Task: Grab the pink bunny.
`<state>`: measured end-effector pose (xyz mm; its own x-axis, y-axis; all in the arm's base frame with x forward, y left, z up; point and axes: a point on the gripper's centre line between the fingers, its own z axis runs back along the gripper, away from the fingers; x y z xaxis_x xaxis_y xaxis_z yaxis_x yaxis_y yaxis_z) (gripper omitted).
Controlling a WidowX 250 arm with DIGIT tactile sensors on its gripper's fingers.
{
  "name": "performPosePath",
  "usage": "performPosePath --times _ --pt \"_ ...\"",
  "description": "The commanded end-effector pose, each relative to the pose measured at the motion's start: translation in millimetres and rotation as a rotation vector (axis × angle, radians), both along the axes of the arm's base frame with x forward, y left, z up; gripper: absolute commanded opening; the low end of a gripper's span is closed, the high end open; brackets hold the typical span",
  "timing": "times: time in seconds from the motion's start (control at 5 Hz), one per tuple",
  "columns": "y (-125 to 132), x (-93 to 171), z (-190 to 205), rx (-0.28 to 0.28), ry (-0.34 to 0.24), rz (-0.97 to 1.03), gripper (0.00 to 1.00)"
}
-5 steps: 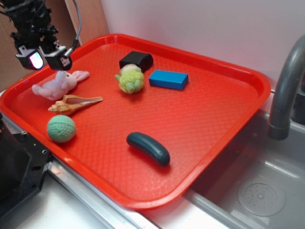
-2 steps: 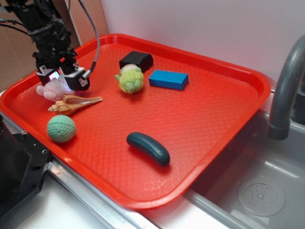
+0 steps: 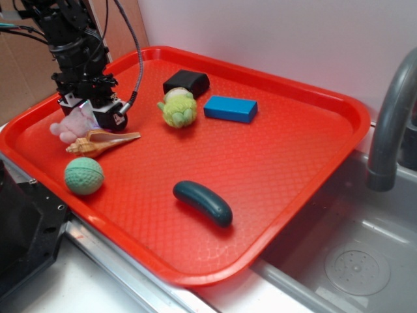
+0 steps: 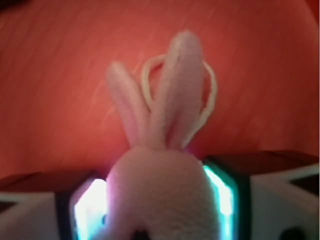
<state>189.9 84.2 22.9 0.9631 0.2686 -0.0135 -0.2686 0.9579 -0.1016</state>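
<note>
The pink bunny (image 3: 67, 125) lies on the red tray (image 3: 293, 150) at its far left. My gripper (image 3: 91, 112) is lowered over it and stands open, one finger on each side of the plush. In the wrist view the bunny (image 4: 160, 185) fills the space between the two lit fingers (image 4: 90, 210), and its ears point away over the tray. The gripper (image 4: 155, 207) pads sit close to the head on both sides; the right pad looks to be touching it. The bunny's head is mostly hidden under the gripper in the exterior view.
A tan seashell (image 3: 103, 141) lies right beside the bunny, and a green ball (image 3: 83, 176) sits nearer the front edge. A yellow-green plush (image 3: 177, 109), black block (image 3: 186, 82), blue block (image 3: 230, 108) and dark green cucumber (image 3: 202, 203) are also on the tray. Sink (image 3: 352, 261) and faucet (image 3: 391, 117) stand to the right.
The gripper has come down from above the tray's left corner and now straddles the bunny. The bunny has shifted slightly; its ears are now hidden behind the gripper.
</note>
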Motion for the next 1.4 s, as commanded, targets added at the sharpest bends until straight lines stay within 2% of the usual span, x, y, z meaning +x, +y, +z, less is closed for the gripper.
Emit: performPosePath --times 0.0,0.2,0.4,0.6,0.8,1.0,1.2 --pt "-4 10 90 0.013 -0.186 -0.051 0.0" --pt "-37 31 141 0.029 -0.233 -0.124 0.0" --pt "-76 27 186 0.072 -0.289 -0.219 0.0" --pt "-87 18 197 0.068 -0.266 -0.216 0.0" --pt "-83 13 191 0.054 -0.22 -0.174 0.0" --pt "-79 15 182 0.093 -0.173 -0.108 0.0" --pt "-77 18 180 0.057 -0.15 -0.09 0.0"
